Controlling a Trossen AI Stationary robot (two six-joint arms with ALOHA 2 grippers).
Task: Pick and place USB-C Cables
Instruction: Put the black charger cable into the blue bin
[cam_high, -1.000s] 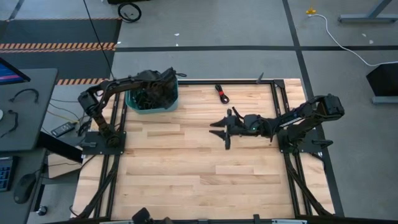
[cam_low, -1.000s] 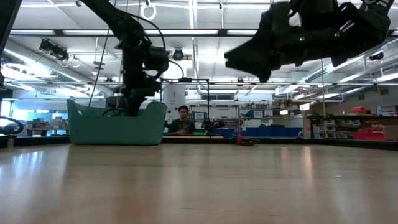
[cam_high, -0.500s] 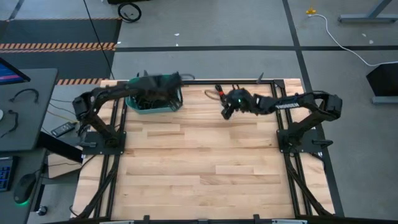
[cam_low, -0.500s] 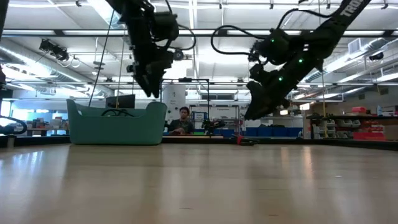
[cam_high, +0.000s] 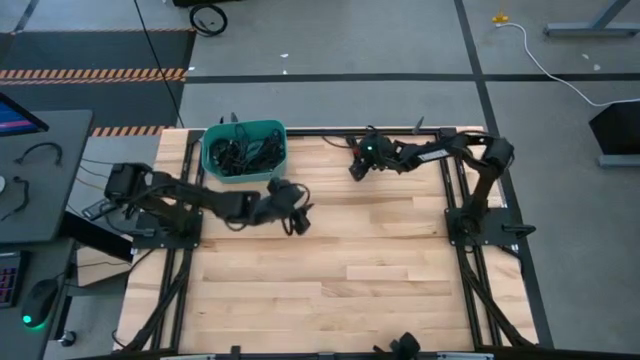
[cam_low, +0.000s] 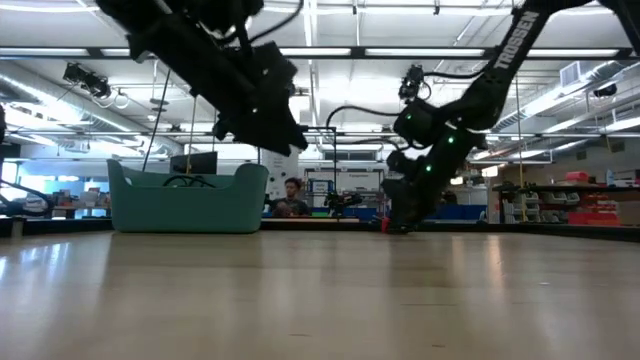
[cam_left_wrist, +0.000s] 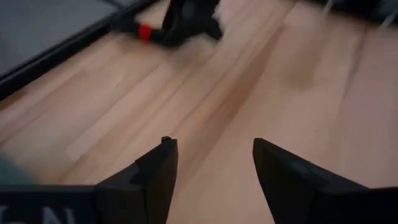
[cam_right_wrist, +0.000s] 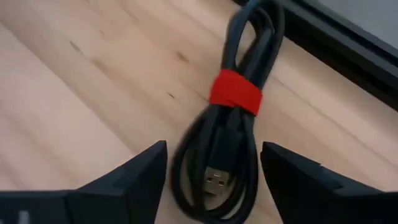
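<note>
Here the right hand (cam_right_wrist: 211, 171) hangs low over a single USB-C cable (cam_right_wrist: 233, 118), its two fingers (cam_right_wrist: 134, 171) spread wide and empty, one on either side of the coil's connector end; the cable lies flat on the bench (cam_high: 330, 270), a folded black loop bound at its middle by a red tie (cam_right_wrist: 235, 92), close to the dark frame rail (cam_high: 400, 131) at the far edge. In the high view that hand (cam_high: 358, 166) sits at the far side of the bench, right of the teal bin (cam_high: 210, 160), the arm stretched out long from its base.

The step in hand looks to be the pick: the hand is lined up but nothing is gripped yet. The next move, I judge, calls for a short descent so the fingers straddle the bundle near the tie, then a close and a lift; after that a carry across to the bin, which already holds a tangle of other cables (cam_high: 243, 152).

The left hand (cam_high: 295, 210) is moving quickly away from the bin, released, over bare wood near the bench's middle, its fingers (cam_left_wrist: 155, 171) apart with nothing between them; it is now roughly below the line from cable to bin, so a carry should pass above it or hold to the far edge. The rail just beyond the cable leaves little room on that side; the near side is open wood.
</note>
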